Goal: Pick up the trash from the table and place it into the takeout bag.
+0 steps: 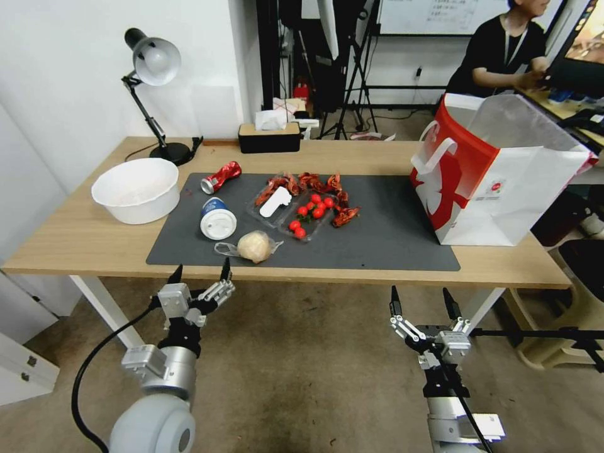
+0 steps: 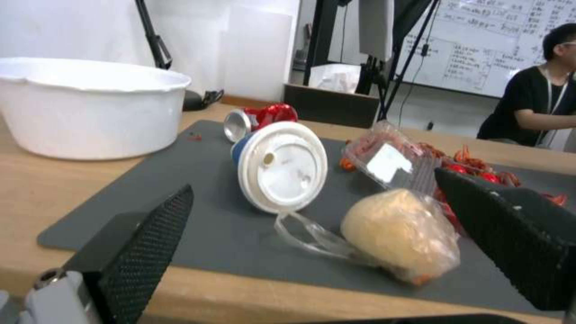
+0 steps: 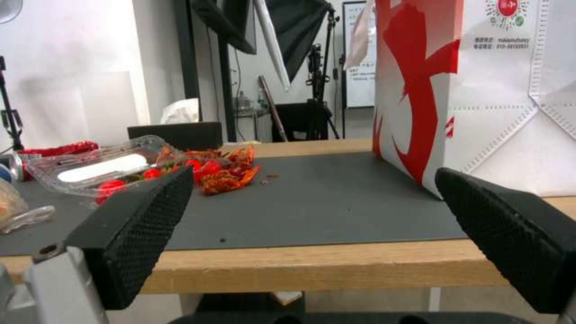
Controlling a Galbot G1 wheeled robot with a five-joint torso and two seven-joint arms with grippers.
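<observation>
Both grippers hover just in front of the table's (image 1: 75, 242) front edge, left gripper (image 1: 200, 274) and right gripper (image 1: 423, 299) spread wide, empty. Nearest that edge lies the bagged bun (image 1: 254, 246), soft, light; I'd pinch its slippery plastic tail.

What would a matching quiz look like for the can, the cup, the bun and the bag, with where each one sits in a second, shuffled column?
Things:
1. can
2. cup
3. bun
4. bag

Places:
A. upright at the mat's right end
B. near the mat's front edge, in clear plastic
C. on its side at the mat's back left corner
D. on its side, between can and bun

Pairs: 1-C, 2-D, 3-B, 4-A
</observation>
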